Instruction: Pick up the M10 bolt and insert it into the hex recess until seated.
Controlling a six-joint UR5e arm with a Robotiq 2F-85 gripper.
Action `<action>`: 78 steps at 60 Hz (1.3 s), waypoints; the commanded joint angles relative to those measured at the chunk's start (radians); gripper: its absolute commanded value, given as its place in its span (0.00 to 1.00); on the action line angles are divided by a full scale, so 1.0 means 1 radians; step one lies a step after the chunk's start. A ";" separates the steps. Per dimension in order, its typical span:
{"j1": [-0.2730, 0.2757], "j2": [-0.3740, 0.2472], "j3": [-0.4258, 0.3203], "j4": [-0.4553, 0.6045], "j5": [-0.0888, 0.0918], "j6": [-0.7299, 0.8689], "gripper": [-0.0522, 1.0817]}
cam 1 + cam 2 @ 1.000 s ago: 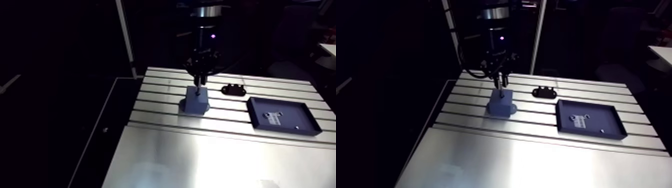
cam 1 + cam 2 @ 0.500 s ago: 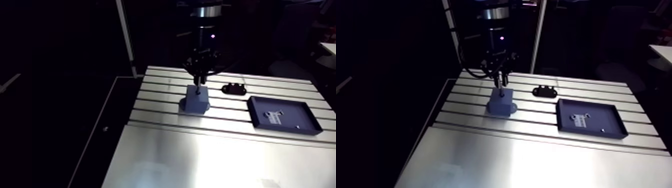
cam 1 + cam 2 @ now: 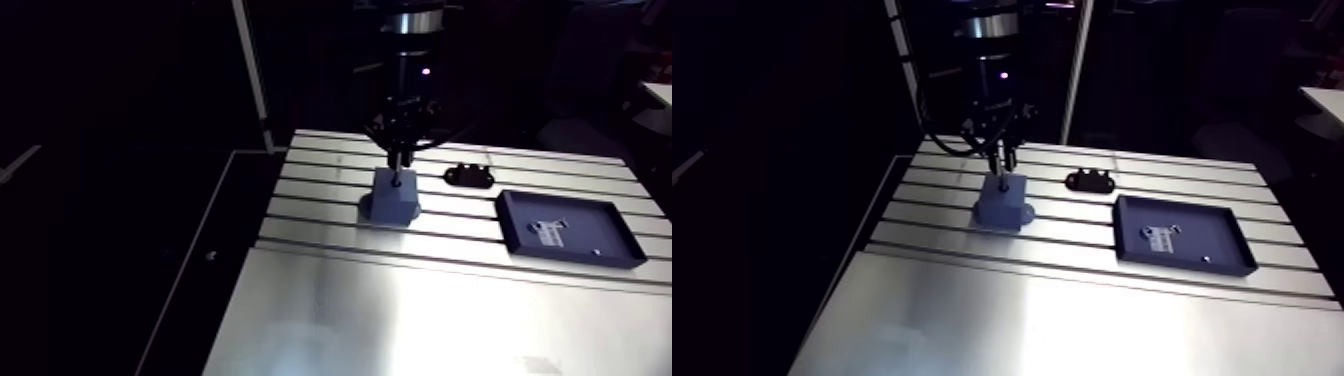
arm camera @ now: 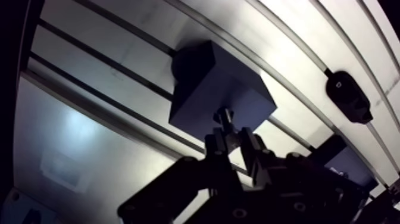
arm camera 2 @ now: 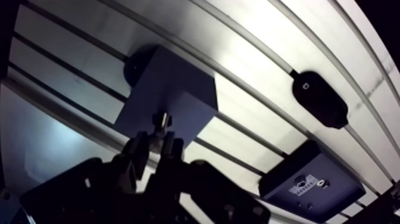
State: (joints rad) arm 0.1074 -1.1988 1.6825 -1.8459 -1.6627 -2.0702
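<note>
A dark blue block (image 4: 220, 89) stands on the slotted table (image 3: 420, 300); in the arm view the block (image 3: 393, 200) is at the back left. My gripper (image 4: 232, 138) hangs straight over the block's top face, shut on a small dark bolt (image 4: 224, 119). The bolt (image 5: 159, 122) sticks out beyond the fingertips toward the block, its end close above the top face. I cannot tell whether it touches. The hex recess is hidden in the dark top face. In the arm view the gripper (image 3: 400, 160) comes down from the wrist onto the block.
A black oval bracket (image 5: 319, 99) lies in a slot to the right of the block. Further right sits a dark shallow tray (image 3: 565, 230) holding a small label and a few bits. The table's left edge (image 3: 262, 215) runs close by the block.
The arm view has shifted very slightly. The gripper stays over the block with the bolt in it; no thing on the table has moved.
</note>
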 commanded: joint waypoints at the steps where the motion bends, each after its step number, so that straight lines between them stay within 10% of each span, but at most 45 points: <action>1: 0.000 0.002 0.001 0.000 -0.001 0.000 0.69; 78: 0.002 0.011 0.010 -0.002 -0.004 0.001 0.69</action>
State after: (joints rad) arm 0.1089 -1.1888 1.6910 -1.8462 -1.6667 -2.0698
